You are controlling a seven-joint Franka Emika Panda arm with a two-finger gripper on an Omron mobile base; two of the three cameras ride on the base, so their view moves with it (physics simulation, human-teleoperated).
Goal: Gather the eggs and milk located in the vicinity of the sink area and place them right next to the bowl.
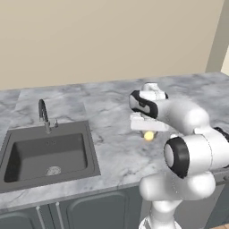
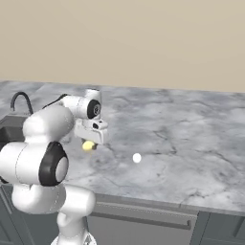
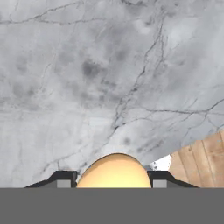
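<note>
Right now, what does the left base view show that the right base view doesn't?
Left base: the sink basin with its round drain. Right base: a white egg lying loose on the counter, to the right of the arm. Both: the claw shut on a yellow egg over the counter, and the faucet.

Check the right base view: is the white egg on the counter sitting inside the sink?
No, the white egg lies on the marble counter, well away from the sink.
</note>
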